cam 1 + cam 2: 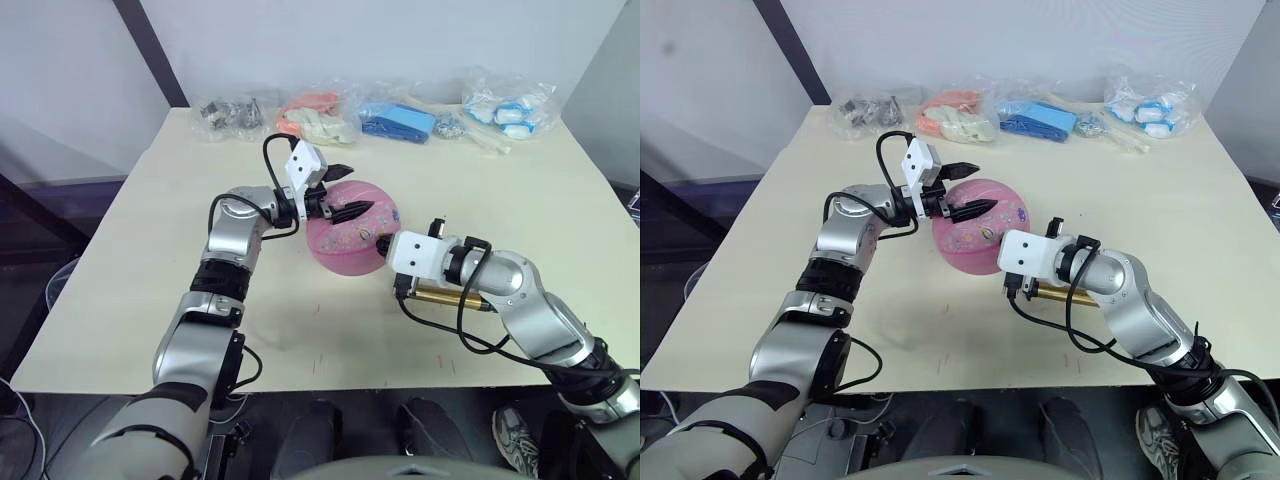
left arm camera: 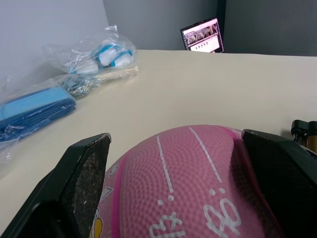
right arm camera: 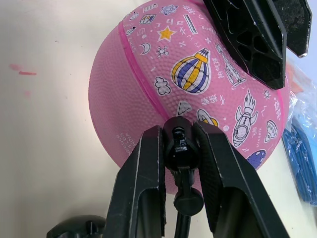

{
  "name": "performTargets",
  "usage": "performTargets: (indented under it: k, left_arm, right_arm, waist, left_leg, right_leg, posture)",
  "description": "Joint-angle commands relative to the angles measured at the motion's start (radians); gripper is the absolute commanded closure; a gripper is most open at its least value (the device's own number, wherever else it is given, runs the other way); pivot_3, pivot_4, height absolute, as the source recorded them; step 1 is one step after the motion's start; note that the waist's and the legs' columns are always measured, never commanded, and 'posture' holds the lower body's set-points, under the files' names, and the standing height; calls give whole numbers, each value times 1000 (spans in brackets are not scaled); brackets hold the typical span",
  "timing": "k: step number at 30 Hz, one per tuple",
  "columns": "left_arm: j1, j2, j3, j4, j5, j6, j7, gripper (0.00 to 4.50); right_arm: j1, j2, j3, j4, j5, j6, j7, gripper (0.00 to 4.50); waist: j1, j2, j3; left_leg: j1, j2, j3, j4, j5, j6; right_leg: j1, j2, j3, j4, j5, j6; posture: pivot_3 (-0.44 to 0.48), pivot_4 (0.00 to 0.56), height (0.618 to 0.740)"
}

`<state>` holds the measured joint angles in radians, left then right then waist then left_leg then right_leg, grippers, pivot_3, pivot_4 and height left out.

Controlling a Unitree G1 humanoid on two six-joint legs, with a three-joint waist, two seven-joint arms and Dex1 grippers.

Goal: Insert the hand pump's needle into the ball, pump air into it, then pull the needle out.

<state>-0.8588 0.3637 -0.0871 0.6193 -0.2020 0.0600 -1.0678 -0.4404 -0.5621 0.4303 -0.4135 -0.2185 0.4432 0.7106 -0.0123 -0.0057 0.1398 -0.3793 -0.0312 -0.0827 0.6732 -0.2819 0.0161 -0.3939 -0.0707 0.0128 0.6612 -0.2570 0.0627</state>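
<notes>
Right end effector (image 3: 181, 148) pinches the needle's black fitting (image 3: 179, 144) against the ball (image 1: 350, 235) mid-tabletop (image 1: 150, 300); left end effector (image 1: 340, 195), spread, straddles the ball's ten-o'clock side. Insertion looks underway; pumping and withdrawal remain. The hand pump (image 1: 445, 297) lies at the ball's four o'clock.

Gold-bronze cylindrical hand pump (image 1: 448, 297) mostly hidden behind right gripper (image 3: 179, 148); thin metal needle concealed between fitting and pink rubber ball (image 3: 198, 84).

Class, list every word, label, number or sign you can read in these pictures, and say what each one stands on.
None can be read for certain.
Ball: small white lettering among the cartoon prints, too small to read.
Ball in the left wrist view: large white characters, cut off, not readable.
Screen in the background: picture tiles, no readable text.
Bagged items: no legible labels.
</notes>
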Motion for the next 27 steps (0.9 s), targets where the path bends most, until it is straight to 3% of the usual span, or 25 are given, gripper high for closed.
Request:
performTargets:
  k: [1, 14, 27]
  left_arm:
    - [63, -17, -68, 54, 70, 30, 3, 0]
    - [115, -34, -106, 120, 144, -19, 92, 0]
    - [163, -35, -127, 221, 145, -72, 111, 0]
  right_arm:
    - [12, -6, -42, -32, -4, -21, -9, 4146]
    - [141, -25, -175, -62, 38, -138, -50, 4146]
    - [251, -73, -296, -125, 143, -160, -44, 4146]
  waist:
    - [1, 0, 0]
    - [29, 0, -3]
    - [46, 8, -10]
  left_leg:
    - [0, 0, 0, 0, 0, 0]
    - [0, -2, -2, 0, 0, 0]
    - [2, -17, -25, 0, -1, 1]
  right_leg:
    - [0, 0, 0, 0, 0, 0]
    - [3, -1, -1, -3, 0, 1]
    - [18, -3, 5, -12, -7, 11]
  posture:
    - [0, 150, 740]
    - [0, 150, 740]
    - [0, 150, 740]
